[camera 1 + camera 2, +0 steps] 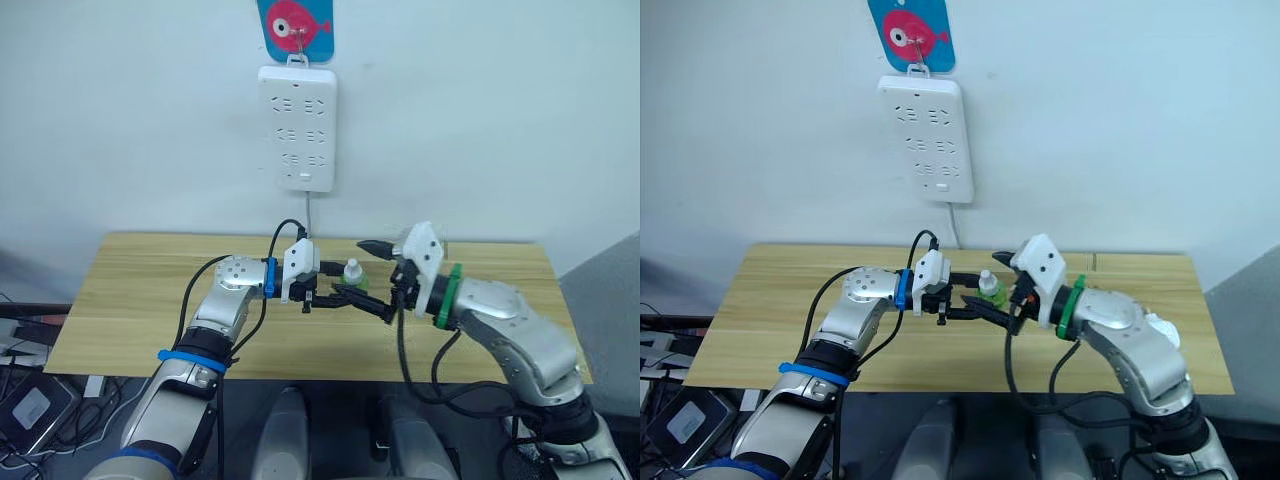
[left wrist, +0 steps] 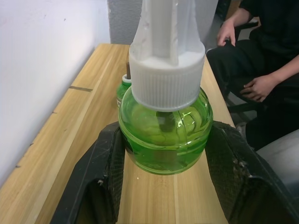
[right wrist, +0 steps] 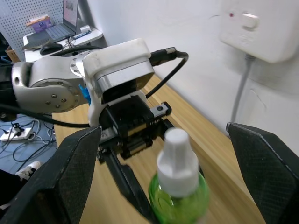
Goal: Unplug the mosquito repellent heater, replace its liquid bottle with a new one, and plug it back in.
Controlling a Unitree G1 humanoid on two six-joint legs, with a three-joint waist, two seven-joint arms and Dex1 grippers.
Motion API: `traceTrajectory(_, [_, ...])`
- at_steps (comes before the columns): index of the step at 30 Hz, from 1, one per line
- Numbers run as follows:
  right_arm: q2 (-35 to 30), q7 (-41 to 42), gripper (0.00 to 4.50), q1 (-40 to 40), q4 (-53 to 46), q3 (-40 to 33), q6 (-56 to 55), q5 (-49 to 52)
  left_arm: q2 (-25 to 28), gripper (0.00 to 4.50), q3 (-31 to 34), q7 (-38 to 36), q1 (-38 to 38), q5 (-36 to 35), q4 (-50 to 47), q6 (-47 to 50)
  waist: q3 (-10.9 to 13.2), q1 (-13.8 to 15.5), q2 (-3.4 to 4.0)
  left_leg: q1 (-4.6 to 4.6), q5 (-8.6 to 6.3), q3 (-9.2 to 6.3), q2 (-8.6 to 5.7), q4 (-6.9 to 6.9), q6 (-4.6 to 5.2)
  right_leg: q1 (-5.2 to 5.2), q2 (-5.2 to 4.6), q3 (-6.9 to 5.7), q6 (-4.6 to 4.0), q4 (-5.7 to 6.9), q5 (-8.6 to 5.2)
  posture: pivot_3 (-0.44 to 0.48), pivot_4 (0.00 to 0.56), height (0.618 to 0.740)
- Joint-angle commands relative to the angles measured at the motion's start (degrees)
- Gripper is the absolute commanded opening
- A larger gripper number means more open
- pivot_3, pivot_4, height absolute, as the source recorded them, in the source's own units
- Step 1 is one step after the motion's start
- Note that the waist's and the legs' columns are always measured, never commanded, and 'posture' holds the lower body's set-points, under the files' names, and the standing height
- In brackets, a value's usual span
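The new one (image 2: pixel 163 135), a green bottle with a white pointed cap (image 1: pixel 352 270), is held upright well above the wooden table (image 1: pixel 150 300), and my left gripper (image 1: pixel 345 296) is shut on its round body. My right gripper (image 3: pixel 168 172) is open, its two fingers spread wide to either side of the white cap without touching it. The capless liquid bottle (image 2: pixel 124 87) stands on the table just behind the held bottle. A rounded white piece (image 1: pixel 1159 330), possibly the heater, peeks out behind my right forearm.
A white power strip (image 1: pixel 296 128) hangs on the wall above the table's far edge, nothing plugged into it, its cord dropping behind the table. A seated person (image 2: pixel 261 60) is beyond the table's end in the left wrist view.
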Motion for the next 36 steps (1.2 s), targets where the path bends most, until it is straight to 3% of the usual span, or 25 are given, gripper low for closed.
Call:
traceTrajectory(1, [2.14,-2.81,4.48,-1.89,2.70,1.01,-3.99,-3.61,-0.11,2.18,0.37,0.03,-0.03,-0.20,-1.76,-0.64,0.00,0.12,0.00,0.00,0.00,0.00,0.00,0.01,0.00,0.00,0.00,0.00,0.00,0.00,0.00,0.232,0.231,0.740])
traceTrajectory(6, [4.50,-5.37,4.48,-3.32,6.55,0.44,-6.21,-6.62,-0.35,2.18,0.37,0.20,-0.42,0.00,-1.30,-0.78,-0.02,0.07,-0.01,0.01,0.00,-0.01,0.01,0.02,-0.01,0.00,0.00,-0.02,-0.02,0.05,0.01,0.229,0.230,0.740])
traceTrajectory(12, [0.17,-2.63,4.48,0.10,4.09,-1.72,-6.42,-6.04,-0.68,2.18,0.29,0.38,0.09,0.02,-1.65,-0.98,-0.02,0.13,-0.01,-0.02,0.00,-0.01,0.00,0.00,0.00,0.00,-0.02,-0.03,-0.26,0.00,0.15,0.219,0.233,0.740])
traceTrajectory(20, [-9.01,4.05,4.48,6.28,-4.43,-9.51,-2.57,2.10,-0.68,2.18,0.74,0.00,-0.12,0.32,-0.62,-1.41,-0.02,0.06,-0.02,0.02,0.00,-0.02,-0.01,0.04,0.00,0.05,-0.03,-0.02,-0.26,0.04,0.15,0.219,0.234,0.740])
traceTrajectory(26, [-6.46,3.82,4.48,5.37,-6.86,-8.12,1.26,7.48,-1.17,2.18,0.55,-0.02,-0.09,0.41,-0.64,-1.44,-0.02,-0.50,-0.02,0.04,0.00,-0.06,0.05,0.03,0.00,0.04,0.05,-0.03,-0.24,0.05,0.14,0.209,0.240,0.740])
traceTrajectory(29, [-1.47,0.79,3.90,4.45,-5.91,-7.32,2.23,8.96,-1.49,2.18,0.37,0.05,-0.22,0.54,-0.61,-1.53,-0.04,-0.64,-0.04,0.03,0.00,-0.06,0.05,0.04,0.00,0.05,0.05,-0.03,-0.25,0.05,0.15,0.209,0.240,0.740])
traceTrajectory(33, [0.88,-0.29,2.55,3.47,-5.42,-6.06,4.16,9.50,-1.39,2.18,0.45,-0.07,-0.20,0.49,-0.98,-1.40,-0.04,-0.64,-0.04,0.02,0.01,-0.06,0.01,0.05,0.00,0.05,0.01,-0.02,-0.25,0.04,0.15,0.220,0.243,0.740])
traceTrajectory(36, [1.30,-0.64,2.55,2.96,-4.83,-5.14,4.43,9.15,-1.33,2.18,0.44,-0.06,-0.21,0.49,-1.02,-1.45,-0.04,-0.60,-0.04,0.02,0.01,-0.07,0.01,0.06,0.00,0.06,0.01,-0.04,-0.24,0.04,0.15,0.220,0.243,0.740])
